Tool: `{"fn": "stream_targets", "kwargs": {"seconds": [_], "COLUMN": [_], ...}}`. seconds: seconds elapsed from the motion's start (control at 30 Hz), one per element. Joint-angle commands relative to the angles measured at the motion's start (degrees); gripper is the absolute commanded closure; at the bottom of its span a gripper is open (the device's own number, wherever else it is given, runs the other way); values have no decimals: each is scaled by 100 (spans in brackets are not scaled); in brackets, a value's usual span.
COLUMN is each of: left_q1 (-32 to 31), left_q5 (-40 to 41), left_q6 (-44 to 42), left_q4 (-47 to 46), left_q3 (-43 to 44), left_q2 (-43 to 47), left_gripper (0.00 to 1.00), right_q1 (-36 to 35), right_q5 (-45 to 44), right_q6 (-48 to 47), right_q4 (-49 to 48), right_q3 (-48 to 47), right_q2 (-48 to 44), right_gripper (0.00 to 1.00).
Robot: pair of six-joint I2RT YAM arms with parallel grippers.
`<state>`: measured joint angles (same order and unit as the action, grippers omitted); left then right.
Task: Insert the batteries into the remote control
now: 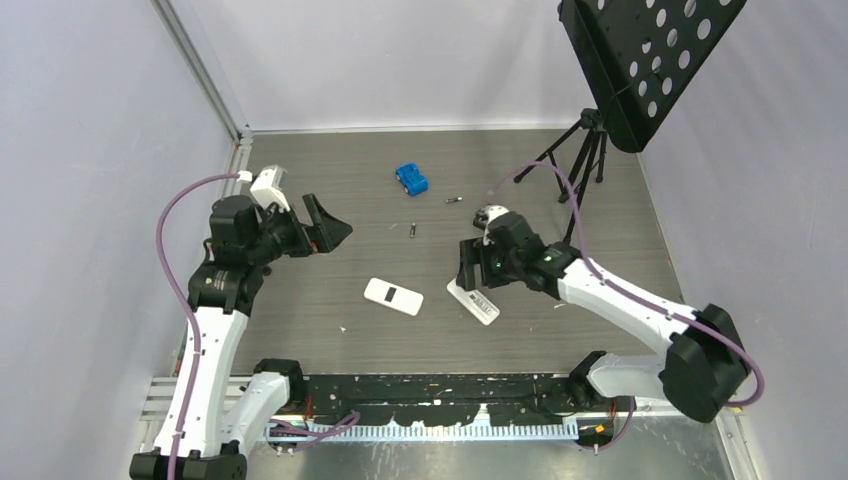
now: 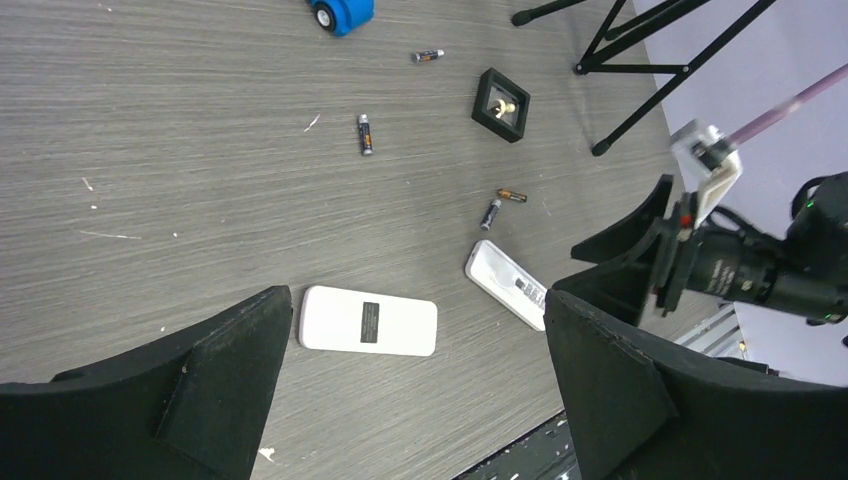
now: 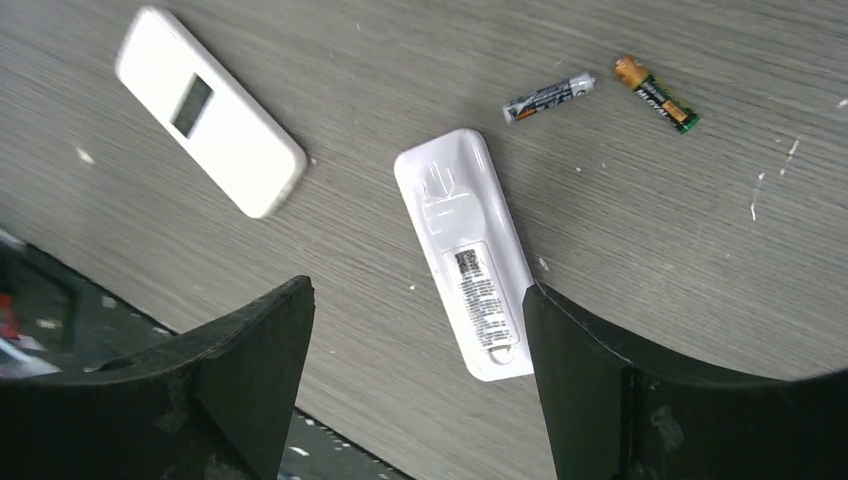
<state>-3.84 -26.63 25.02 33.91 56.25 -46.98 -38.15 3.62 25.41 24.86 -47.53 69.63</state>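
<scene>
The remote control [image 1: 393, 296] is a white slab with a small black rectangle, lying flat near the table's front middle; it also shows as the remote control [image 2: 368, 321] and the remote control [image 3: 210, 110]. To its right lies a second white piece [image 1: 476, 304], hollowed and carrying a printed label [image 3: 477, 290]. Two batteries [image 3: 549, 97] [image 3: 656, 94] lie just beyond it. Two more batteries [image 1: 415, 230] [image 1: 454, 200] lie farther back. My right gripper [image 3: 417, 290] hangs open over the labelled piece, holding nothing. The left gripper [image 2: 417, 310] is open and empty, raised at the left.
A blue toy car sits at the back middle. A tripod [image 1: 580, 160] with a black perforated panel [image 1: 650, 50] stands at the back right. A small black square frame [image 2: 501, 104] lies near the tripod legs. Walls close in the left and back.
</scene>
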Motion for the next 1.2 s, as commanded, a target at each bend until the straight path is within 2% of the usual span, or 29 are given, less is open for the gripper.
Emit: {"fn": "stream_targets", "kwargs": {"seconds": [0.0, 0.17, 0.33, 0.83, 0.97, 1.17], "left_q1": [29, 27, 24, 19, 5, -75], "left_q5": [-111, -248, -218, -494, -674, -1174], "left_q6": [141, 269, 216, 439, 638, 1311], "left_q4": [-480, -633, -520, -742, -945, -1605], "left_q3": [-145, -329, -297, -397, -537, -931], "left_q2": [28, -109, -130, -138, -160, -354], "left_gripper": [0, 0, 0, 0, 0, 0], "right_q1": [-530, -1136, -1291, -1085, -873, -808], "right_q5": [-834, -1689, -2270, -1505, -1231, -1130], "right_q6": [-760, -1067, -1105, -615, -510, -545], "right_q4": [-192, 188, 328, 325, 292, 168], "right_q3": [-103, -513, -772, -795, -738, -693], "right_q2": [475, 1544, 2152, 2415, 2447, 2465], "right_gripper": [18, 18, 18, 19, 28, 56]}}
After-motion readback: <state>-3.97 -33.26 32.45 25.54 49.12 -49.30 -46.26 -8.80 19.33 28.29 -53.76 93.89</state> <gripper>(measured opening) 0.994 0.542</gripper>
